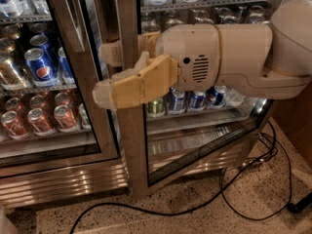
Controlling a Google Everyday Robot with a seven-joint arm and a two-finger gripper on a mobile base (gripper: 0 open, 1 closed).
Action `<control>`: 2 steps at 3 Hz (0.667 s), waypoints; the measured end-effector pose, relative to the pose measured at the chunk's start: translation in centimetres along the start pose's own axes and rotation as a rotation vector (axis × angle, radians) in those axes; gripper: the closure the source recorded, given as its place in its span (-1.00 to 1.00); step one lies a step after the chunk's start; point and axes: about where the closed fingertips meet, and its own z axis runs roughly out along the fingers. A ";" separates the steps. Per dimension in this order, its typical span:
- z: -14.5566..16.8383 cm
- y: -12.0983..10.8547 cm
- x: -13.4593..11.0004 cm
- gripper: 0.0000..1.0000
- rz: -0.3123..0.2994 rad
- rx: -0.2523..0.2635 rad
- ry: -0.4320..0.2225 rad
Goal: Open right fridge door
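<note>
Facing a two-door glass drinks fridge, camera angled down toward the floor.

Arm [243, 57]: thick beige body, enters from the right edge and lies level across the glass of the right fridge door [135, 155] at mid height.

Gripper [101, 73]: at the left upright of that door's steel frame. One tan finger [129, 87] lies across the front of the upright. The other finger [111, 53] sits higher and passes behind it, its tip showing to the left. Upright sits between the two. Whether the gripper presses on the door's edge, and how hard: cannot tell.

Right fridge door: centre to right of view, wide brushed-steel frame, glass pane. Its bottom rail runs at a slant, rising toward the right, while the steel base grille [63, 182] under the left door runs nearly level. Door appears to stand a little off the cabinet.

Behind its glass: a row of small cans [175, 101] on a shelf just under the arm, bottles on the shelf above.

Left door [105, 145]: glass front. Blue Pepsi cans [41, 65] on one shelf, red cans [36, 118] on the shelf below.

Floor [195, 208]: speckled. Black cable [253, 179] loops across it below the right door and trails off to the left.
</note>
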 end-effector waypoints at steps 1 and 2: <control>0.0 0.0 0.0 -1.00 0.000 0.000 0.000; 0.0 -0.2 -0.1 -1.00 -0.004 0.009 -0.010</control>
